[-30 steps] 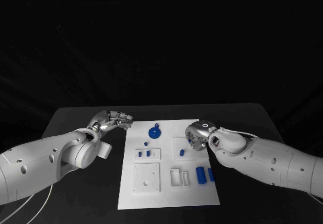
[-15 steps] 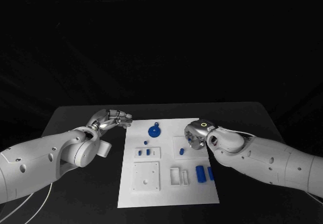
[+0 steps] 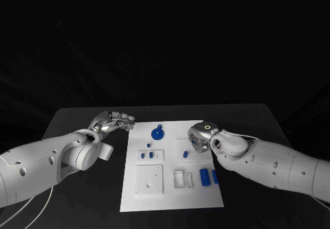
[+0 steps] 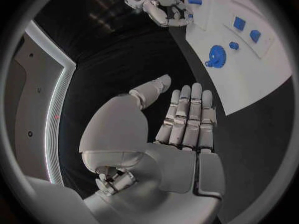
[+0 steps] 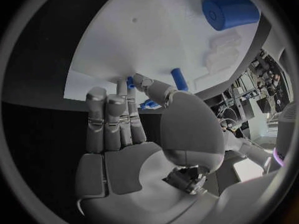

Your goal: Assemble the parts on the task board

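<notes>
On the black tabletop (image 3: 82, 191), my right hand (image 3: 200, 139) has edged further over the white board (image 3: 172, 200), fingers pinching a small blue part (image 5: 130, 81); my left hand (image 3: 113, 121), fingers together, empty, waits off the board's far-left corner.

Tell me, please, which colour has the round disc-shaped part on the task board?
Blue. The round part lies on the white task board; the head view shows it best.
</notes>
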